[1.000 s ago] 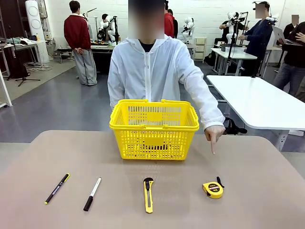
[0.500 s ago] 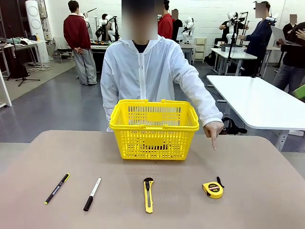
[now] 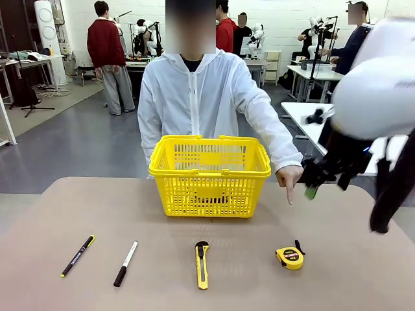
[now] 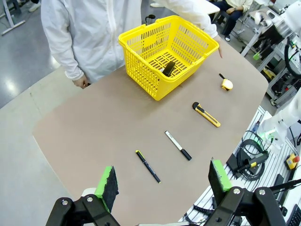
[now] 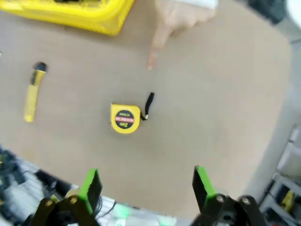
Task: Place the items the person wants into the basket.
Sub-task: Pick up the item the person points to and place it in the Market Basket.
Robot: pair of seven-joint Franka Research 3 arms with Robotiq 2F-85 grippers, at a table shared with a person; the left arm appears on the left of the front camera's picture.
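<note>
One yellow lattice plastic basket (image 3: 209,184) far-centre, long axis left-right, left and right jaws wide open, empty, person's hand (image 3: 290,178) pointing down, one slim black-and-white marker (image 3: 126,262) near-left, black end robotward, one round yellow tape measure (image 3: 290,257) near-right, strap pointing away.

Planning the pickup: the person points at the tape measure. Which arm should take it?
Right. The right pincer, open, hovers above the tape measure; the left pincer is much farther away.

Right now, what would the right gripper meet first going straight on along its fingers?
The right gripper would probably meet the yellow tape measure, or the table just beside it; depth unclear.
</note>
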